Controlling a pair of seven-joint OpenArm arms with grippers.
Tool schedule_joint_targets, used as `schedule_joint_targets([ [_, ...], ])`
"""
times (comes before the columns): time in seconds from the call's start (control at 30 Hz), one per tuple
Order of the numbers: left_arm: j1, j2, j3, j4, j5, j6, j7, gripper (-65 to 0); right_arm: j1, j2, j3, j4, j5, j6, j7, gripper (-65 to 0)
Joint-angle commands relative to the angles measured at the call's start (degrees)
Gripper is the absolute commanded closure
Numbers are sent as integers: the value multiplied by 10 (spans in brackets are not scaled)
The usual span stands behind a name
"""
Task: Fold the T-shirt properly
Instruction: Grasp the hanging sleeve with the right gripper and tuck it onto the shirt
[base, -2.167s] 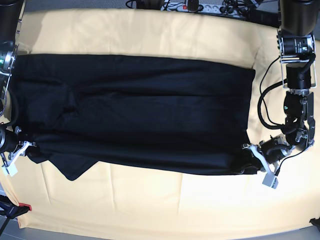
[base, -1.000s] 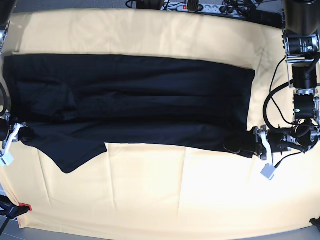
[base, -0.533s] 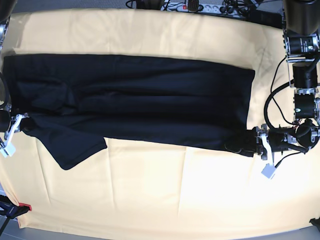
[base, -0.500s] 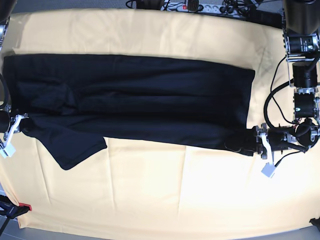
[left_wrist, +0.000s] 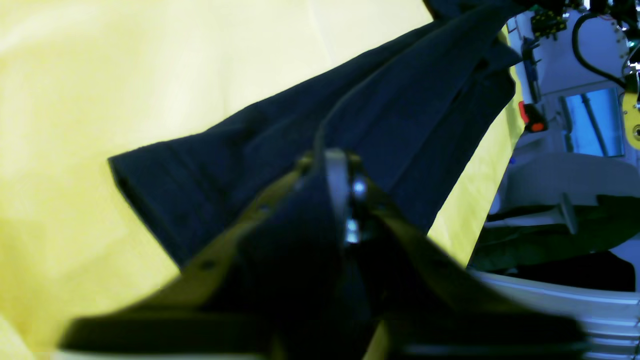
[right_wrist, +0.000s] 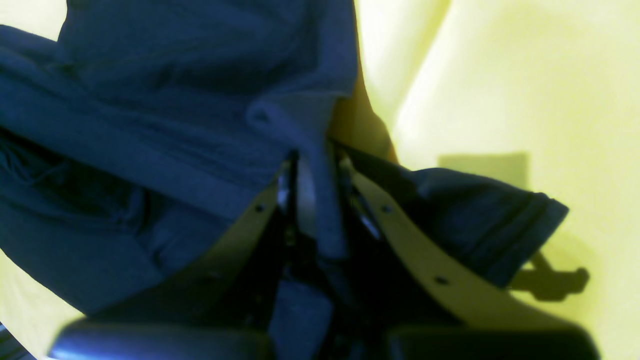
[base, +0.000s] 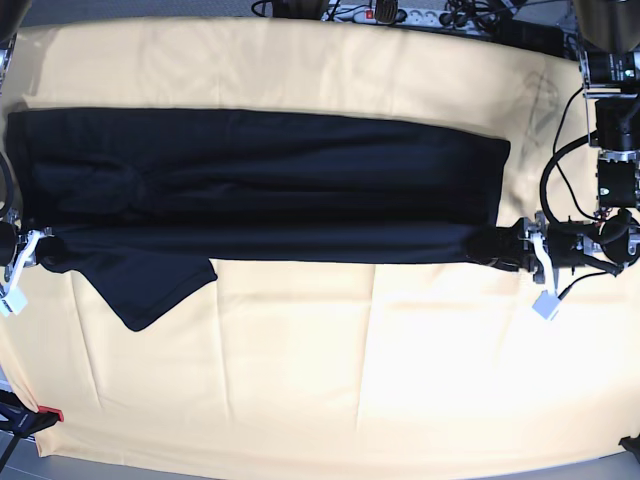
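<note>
The T-shirt (base: 260, 185) lies in a long folded band across the yellow-covered table (base: 330, 380). Left claw (base: 527, 250) and right claw (base: 28, 252) each pinch an end hem. Soft, light cloth sags; corners hold best.

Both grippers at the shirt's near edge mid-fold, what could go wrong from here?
1. The sleeve sticks out onto the yellow cloth, so the T-shirt may fold lopsided.
2. Fabric sits between the right gripper fingers; it could snag on retreat.
3. The left gripper might drag the hem corner likewise.
</note>
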Motion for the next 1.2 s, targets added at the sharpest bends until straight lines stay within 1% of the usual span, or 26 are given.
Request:
schedule_joint_targets([
  [0.0,-14,-15,-4,9,-12,-2,-4,-260,21,20,5,8,3,1,7,-272],
  [0.03,-14,-15,-4,9,-12,-2,-4,-359,26,21,5,8,4,1,7,-366],
  [0.07,-14,-14,-4,9,-12,-2,-4,-424,34,21,5,8,6,1,7,-421],
  [0.1,-14,-14,-4,9,-12,-2,-4,-454,44,22,5,8,6,1,7,-433],
  [0.13,-14,-12,-4,9,-12,-2,-4,-458,54,24,5,8,9,1,7,-432],
  [0.27,-9,-13,-4,9,-12,0,-4,-458,101,39,5,8,77,1,7,-433],
  [0.3,-7,-12,-4,9,-12,1,-4,-458,112,39,5,8,83,1,7,-432],
  [0.43,8,-12,-4,9,-12,2,-4,-458,142,35,5,8,81,1,10,-433],
  [0.53,13,-10,-4,9,-12,2,-4,-458,144,31,5,7,77,1,47,-433],
  [0.6,12,-10,-4,9,-12,2,-4,-458,143,14,5,6,44,1,73,-433],
  [0.67,13,-12,-4,9,-12,2,-4,-458,140,-15,5,5,-12,1,83,-433],
  [0.73,13,-14,-4,9,-12,2,-4,-458,132,-49,5,-2,-53,1,94,-433],
  [0.8,12,-14,-4,9,-12,2,-4,-458,120,-78,5,-11,-91,1,116,-433],
  [0.87,11,-14,-4,9,-12,-1,-4,-458,111,-100,5,-21,-136,1,146,-433],
  [0.93,10,-14,-4,9,-12,-2,-4,-458,104,-111,5,-31,-178,-7,176,-433],
  [1.03,10,-17,-4,9,-12,-2,-4,-458,87,-116,5,-38,-241,-19,235,-433],
  [1.1,10,-18,-4,9,-12,-2,-4,-458,75,-117,5,-39,-279,-43,259,-433],
  [1.13,10,-19,-4,9,-12,-2,-4,-458,68,-117,5,-39,-291,-57,264,-433],
  [1.17,10,-18,-4,9,-12,-2,-4,-458,66,-119,5,-39,-296,-65,263,-433],
])
